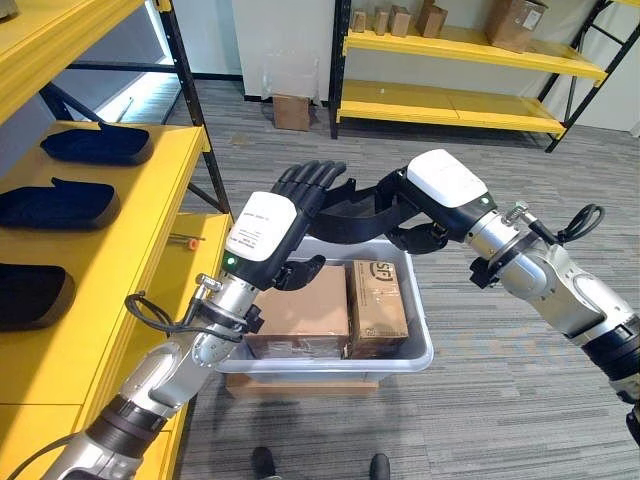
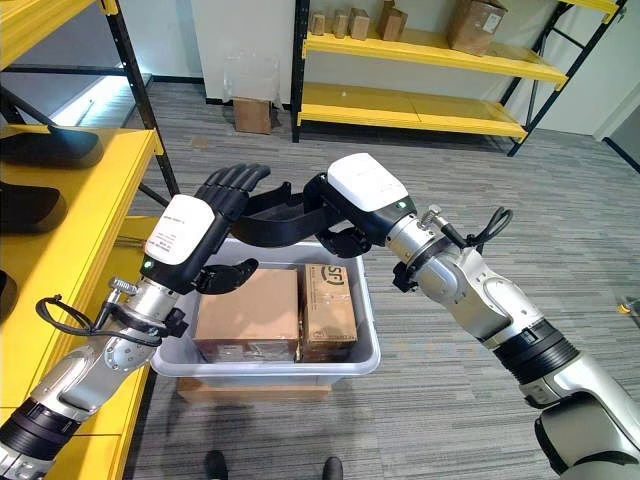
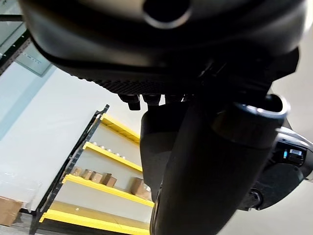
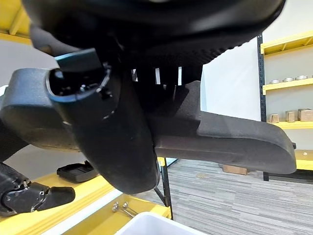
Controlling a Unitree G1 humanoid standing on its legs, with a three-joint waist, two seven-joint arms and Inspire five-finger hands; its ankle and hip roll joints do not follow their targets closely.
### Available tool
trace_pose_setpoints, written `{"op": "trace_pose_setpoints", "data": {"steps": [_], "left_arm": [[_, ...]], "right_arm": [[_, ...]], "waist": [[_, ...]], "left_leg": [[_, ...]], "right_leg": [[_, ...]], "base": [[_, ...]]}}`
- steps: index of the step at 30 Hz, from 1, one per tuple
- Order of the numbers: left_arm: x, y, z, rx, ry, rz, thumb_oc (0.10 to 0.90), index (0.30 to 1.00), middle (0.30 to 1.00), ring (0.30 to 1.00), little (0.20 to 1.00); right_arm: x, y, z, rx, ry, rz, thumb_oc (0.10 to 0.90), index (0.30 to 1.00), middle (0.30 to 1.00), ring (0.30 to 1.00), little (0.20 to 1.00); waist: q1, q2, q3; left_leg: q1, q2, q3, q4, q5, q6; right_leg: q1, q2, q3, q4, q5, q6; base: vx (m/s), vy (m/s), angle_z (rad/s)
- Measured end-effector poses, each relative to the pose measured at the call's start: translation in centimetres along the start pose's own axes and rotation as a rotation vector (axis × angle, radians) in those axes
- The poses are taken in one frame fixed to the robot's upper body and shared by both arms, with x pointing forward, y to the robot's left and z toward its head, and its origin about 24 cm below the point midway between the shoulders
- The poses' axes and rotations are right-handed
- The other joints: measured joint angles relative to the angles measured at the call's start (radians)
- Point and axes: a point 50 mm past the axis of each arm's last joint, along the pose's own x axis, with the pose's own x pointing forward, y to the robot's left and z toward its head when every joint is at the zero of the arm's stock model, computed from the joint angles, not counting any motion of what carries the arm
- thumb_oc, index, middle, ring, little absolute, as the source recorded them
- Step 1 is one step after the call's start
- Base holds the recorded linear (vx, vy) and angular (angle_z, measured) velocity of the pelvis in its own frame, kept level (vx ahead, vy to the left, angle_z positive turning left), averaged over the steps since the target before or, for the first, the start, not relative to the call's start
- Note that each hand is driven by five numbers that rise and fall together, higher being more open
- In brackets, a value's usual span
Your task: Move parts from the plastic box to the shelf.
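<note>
A long black moulded part (image 1: 352,214) hangs between my two hands above the white plastic box (image 1: 421,352). My right hand (image 1: 447,186) is curled round its right end; the thumb and the part (image 4: 230,139) fill the right wrist view. My left hand (image 1: 262,232) stands at the part's left end. Its fingers (image 1: 312,180) are straight up against the part and its thumb (image 1: 300,272) reaches under it. Two cardboard cartons (image 1: 300,310) (image 1: 378,300) lie in the box. The yellow shelf (image 1: 140,260) to the left carries three similar black parts (image 1: 95,145) (image 1: 55,206) (image 1: 30,296).
The plastic box rests on a flat cardboard base (image 1: 300,386). Thin rod-like things lie on the lower shelf's far end. A person's shoes (image 1: 265,462) are at the front edge. Across the grey floor stand yellow racks (image 1: 450,103) with cartons, and a small carton (image 1: 292,111).
</note>
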Motion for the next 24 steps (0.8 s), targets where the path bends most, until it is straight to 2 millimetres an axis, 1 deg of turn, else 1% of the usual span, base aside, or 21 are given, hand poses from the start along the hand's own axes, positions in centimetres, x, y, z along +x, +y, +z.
{"op": "trace_pose_setpoints", "data": {"steps": [7,14,18,19,20,24], "left_arm": [[0.7,-0.3,0.5,-0.018,-0.017,0.017,0.9,1.0,1.0,1.0,1.0],[1.1,-0.6,0.4,-0.013,-0.022,0.015,0.9,1.0,1.0,1.0,1.0],[1.2,-0.6,0.0,0.004,-0.014,0.018,0.9,1.0,1.0,1.0,1.0],[1.2,-0.7,-0.1,0.026,-0.014,0.019,0.9,1.0,1.0,1.0,1.0],[1.2,-0.7,0.0,0.028,-0.016,0.018,0.9,1.0,1.0,1.0,1.0],[1.9,-1.1,-0.1,0.039,-0.028,0.0,0.9,1.0,1.0,1.0,1.0]], "right_arm": [[0.2,0.2,0.2,0.007,-0.006,0.0,0.4,0.3,0.3,0.3,0.3],[0.2,0.2,0.0,0.005,0.007,0.004,0.4,0.3,0.3,0.3,0.3],[0.4,0.2,0.1,0.006,0.01,0.001,0.4,0.3,0.3,0.3,0.3],[0.4,0.3,0.1,0.008,0.011,0.003,0.4,0.3,0.3,0.3,0.3],[0.4,0.3,0.1,0.008,0.012,0.004,0.4,0.3,0.3,0.3,0.3],[0.8,0.6,-0.3,0.013,0.032,0.013,0.4,0.3,0.3,0.3,0.3]], "waist": [[-0.001,0.0,0.0],[-0.004,0.0,-0.001],[-0.013,0.0,-0.001],[-0.024,0.0,-0.001],[-0.027,0.0,-0.001],[-0.029,0.001,-0.002]], "left_leg": [[0.002,0.0,0.004,0.0,0.0,0.0],[0.003,0.0,0.007,0.0,0.0,0.0],[0.003,0.0,0.007,0.0,0.0,0.0],[0.004,0.0,0.008,0.0,0.0,0.0],[0.004,0.0,0.008,0.0,0.0,0.0],[0.008,0.0,0.011,0.0,0.0,0.0]], "right_leg": [[-0.001,0.0,0.006,0.0,0.0,0.0],[-0.002,0.0,0.008,0.0,0.0,0.0],[-0.002,0.0,0.008,0.0,0.0,0.0],[-0.002,0.0,0.008,0.0,0.0,0.0],[-0.002,0.0,0.009,0.0,0.0,0.0],[-0.001,0.0,0.012,0.0,0.001,-0.001]], "base": [[0.0,0.0,0.0],[0.0,0.0,0.0],[0.0,0.0,0.0],[0.0,0.0,0.0],[0.0,0.008,-0.03],[0.0,0.0,0.0]]}}
